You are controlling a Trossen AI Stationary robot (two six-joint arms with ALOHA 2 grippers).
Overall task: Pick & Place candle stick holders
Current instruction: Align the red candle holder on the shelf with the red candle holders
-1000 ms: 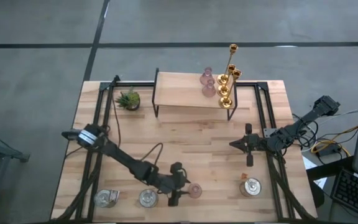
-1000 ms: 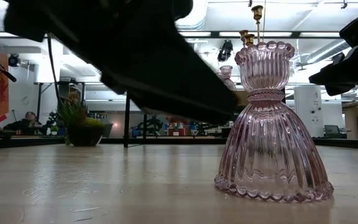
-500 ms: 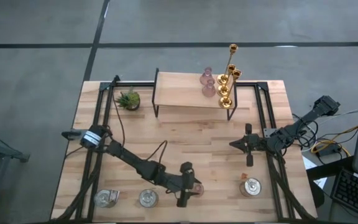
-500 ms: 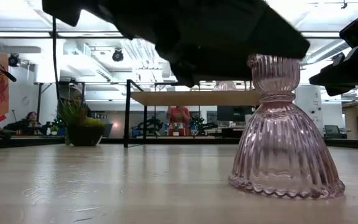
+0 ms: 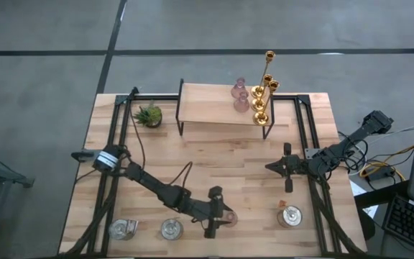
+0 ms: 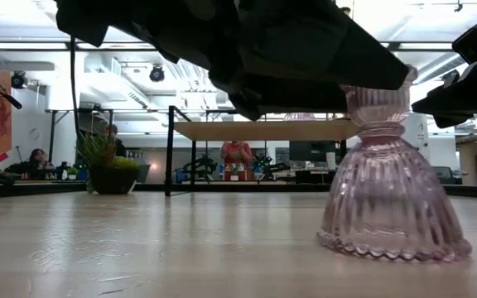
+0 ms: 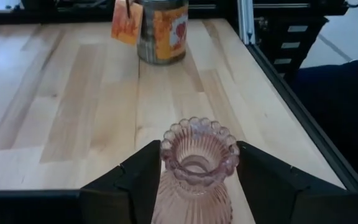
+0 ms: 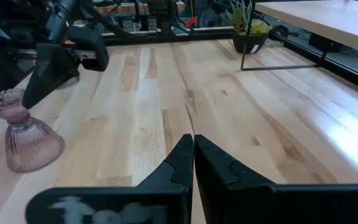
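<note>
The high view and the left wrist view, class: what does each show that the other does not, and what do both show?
Only the high view shows the raised shelf carrying two pink holders and three gold holders, the potted plant, the right gripper waiting mid-table, and two silvery cups at the near left.

Only the left wrist view shows the pink holder's scalloped rim and ribbed neck, with a finger on each side.

Both show the left gripper around the pink holder and the silvery cup beyond it.

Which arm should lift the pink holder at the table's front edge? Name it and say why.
Left. Its gripper already straddles the pink holder, a finger on each side. The right gripper waits shut, well away at mid-table.
</note>
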